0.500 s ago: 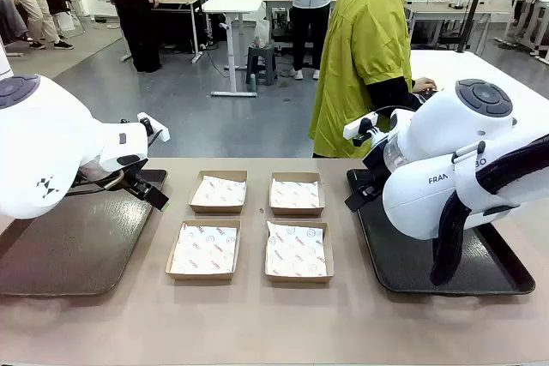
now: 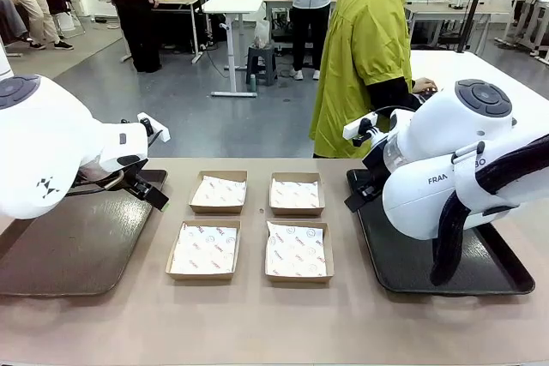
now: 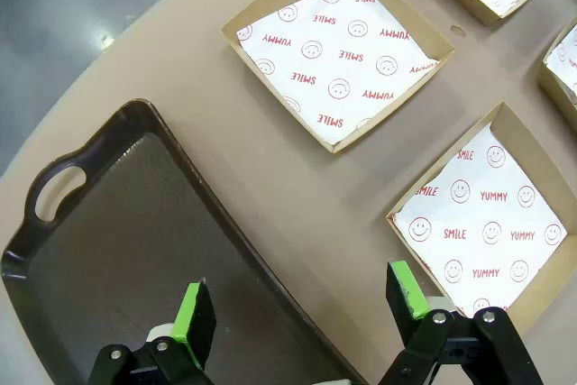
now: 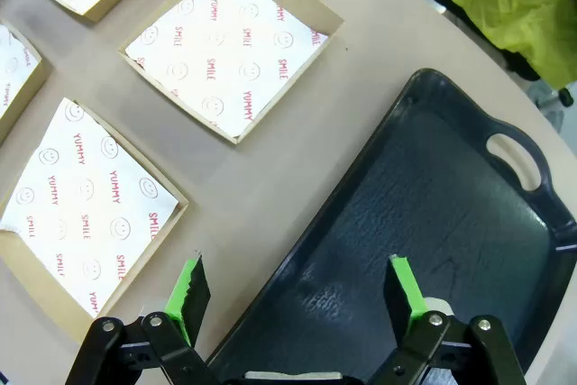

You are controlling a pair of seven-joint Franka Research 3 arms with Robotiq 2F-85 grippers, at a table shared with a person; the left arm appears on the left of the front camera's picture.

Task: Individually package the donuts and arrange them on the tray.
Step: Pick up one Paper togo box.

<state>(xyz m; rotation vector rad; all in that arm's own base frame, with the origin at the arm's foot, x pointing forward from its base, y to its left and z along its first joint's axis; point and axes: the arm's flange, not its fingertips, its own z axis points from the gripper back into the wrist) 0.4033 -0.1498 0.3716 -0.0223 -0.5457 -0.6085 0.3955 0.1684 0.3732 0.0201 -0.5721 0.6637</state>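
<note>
Your bench [image 2: 257, 323] is laid out symmetrically, probably so that either arm can reach everything. A dark brown tray [image 2: 77, 246] lies on your left and a black tray [image 4: 406, 214] on your right, each likely a landing spot for finished packages. Between them sit four cardboard boxes [image 2: 202, 277] in a two-by-two block, close together. Each box holds one printed paper liner [image 2: 294, 250], presumably to keep icing off the card. Where the donuts are, you cannot tell; the boxes hold nothing but paper. Your left end effector [image 3: 297, 281] hangs above the inner edge of the brown tray, jaws spread wide and holding nothing. Your right end effector [image 4: 295, 263] does the same over the black tray's inner edge, which looks like a ready pose.
</note>
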